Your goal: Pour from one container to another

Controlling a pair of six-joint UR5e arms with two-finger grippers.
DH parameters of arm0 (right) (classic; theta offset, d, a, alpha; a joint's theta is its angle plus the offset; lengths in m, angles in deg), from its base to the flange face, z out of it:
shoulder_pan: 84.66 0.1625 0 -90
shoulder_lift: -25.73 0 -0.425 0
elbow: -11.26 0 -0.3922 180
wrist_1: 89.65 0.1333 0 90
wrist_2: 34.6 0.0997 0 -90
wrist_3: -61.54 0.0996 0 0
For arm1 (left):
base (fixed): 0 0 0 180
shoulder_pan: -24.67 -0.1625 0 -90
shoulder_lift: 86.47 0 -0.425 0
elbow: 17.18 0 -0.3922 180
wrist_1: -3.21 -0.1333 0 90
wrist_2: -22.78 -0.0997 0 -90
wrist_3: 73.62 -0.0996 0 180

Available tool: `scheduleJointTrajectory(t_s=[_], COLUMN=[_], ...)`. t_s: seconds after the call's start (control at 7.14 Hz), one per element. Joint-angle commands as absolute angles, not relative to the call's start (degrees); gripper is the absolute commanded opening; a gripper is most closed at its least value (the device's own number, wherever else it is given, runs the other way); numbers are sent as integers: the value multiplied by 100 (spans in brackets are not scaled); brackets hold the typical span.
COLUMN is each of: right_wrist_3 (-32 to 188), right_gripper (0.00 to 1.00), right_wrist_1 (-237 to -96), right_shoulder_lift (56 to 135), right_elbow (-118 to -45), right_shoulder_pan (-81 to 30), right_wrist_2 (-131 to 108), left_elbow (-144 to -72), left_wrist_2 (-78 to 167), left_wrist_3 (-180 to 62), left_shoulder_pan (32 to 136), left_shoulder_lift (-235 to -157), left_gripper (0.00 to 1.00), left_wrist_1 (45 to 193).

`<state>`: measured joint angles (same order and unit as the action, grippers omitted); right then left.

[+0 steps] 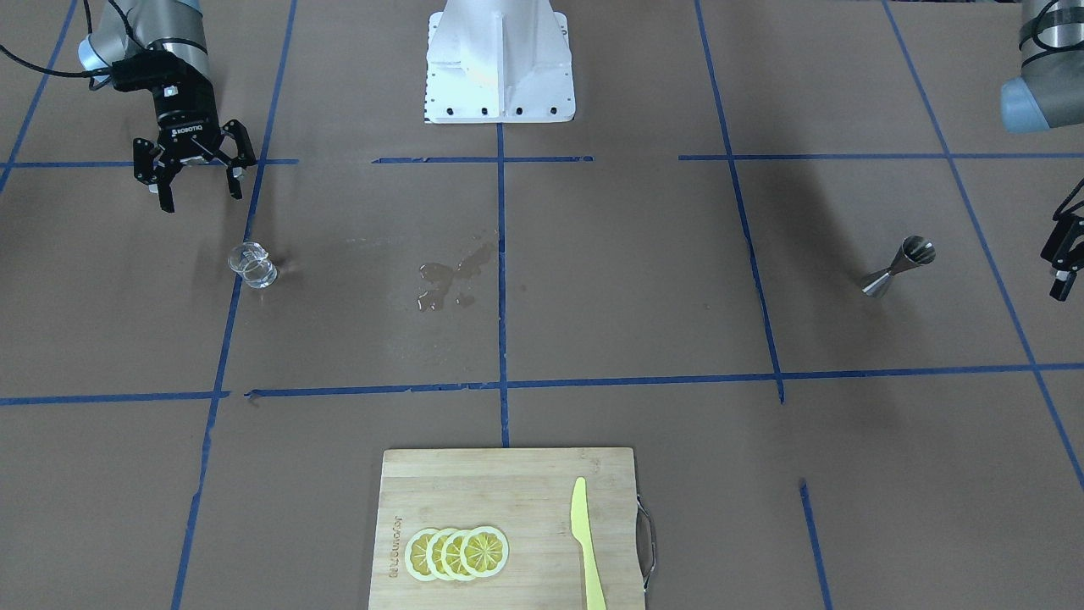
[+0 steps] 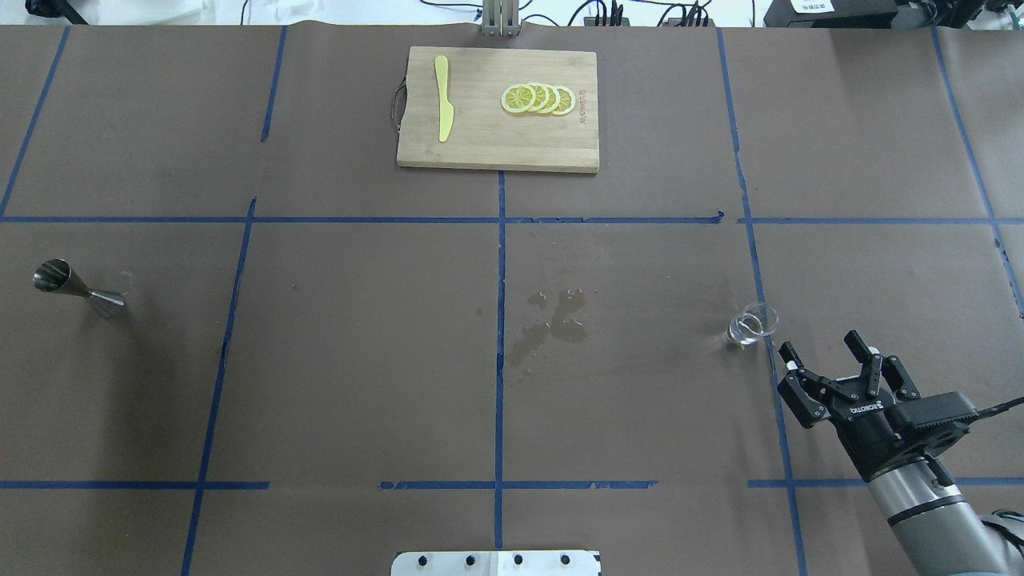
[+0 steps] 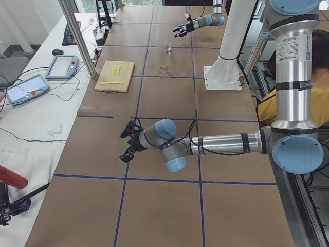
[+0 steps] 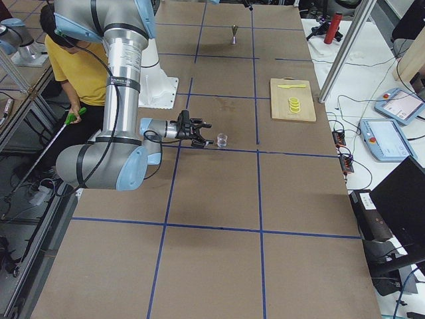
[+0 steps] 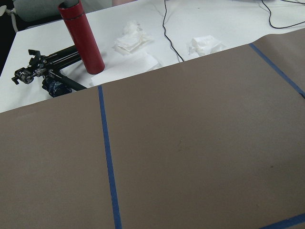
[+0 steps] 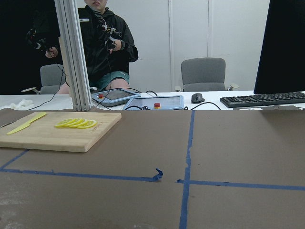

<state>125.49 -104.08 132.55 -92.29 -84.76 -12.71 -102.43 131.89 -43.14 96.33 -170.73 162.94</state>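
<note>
Glass cup (image 2: 752, 326) near right gripper: likely light, slick, breakable; grip across its wall. Right gripper (image 2: 821, 346) fingers spread, empty; left gripper (image 1: 1064, 263) fingers also spread, empty.

1. The right gripper (image 4: 207, 135), fingers spread, points level at the clear glass cup (image 4: 222, 140) just beside it.
2. The steel jigger (image 4: 234, 33) stands at the table's far end.
3. A wooden cutting board (image 4: 307, 98) bears lemon slices (image 4: 293, 104) and a yellow knife (image 4: 288, 85).
4. A person in a yellow shirt (image 4: 83, 73) is behind the arm.

The right end effector (image 1: 201, 199) bears the brand "ROBOTIQ".
</note>
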Motion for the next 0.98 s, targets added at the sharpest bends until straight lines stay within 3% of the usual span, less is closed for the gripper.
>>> scheduleJointTrajectory(t_s=[0.0, 0.28, 0.84], right_wrist_3=[12047, 11562, 10447], right_gripper=[100, 100, 100], right_wrist_1=[-10415, -10702, -13406], right_shoulder_lift=[13437, 13280, 11534], right_elbow=[-9517, -9456, -9168], right_shoulder_pan=[-7305, -5540, -2207], right_wrist_2=[222, 2400, 6601], left_elbow=[-10226, -10208, -10182], left_wrist_2=[13482, 13632, 14413], left_wrist_3=[-4330, -4338, -5328], left_shoulder_pan=[9656, 9665, 10348], left_shoulder_lift=[-17224, -17557, -18417], left_gripper=[100, 100, 100], left_wrist_1=[15975, 15302, 13178])
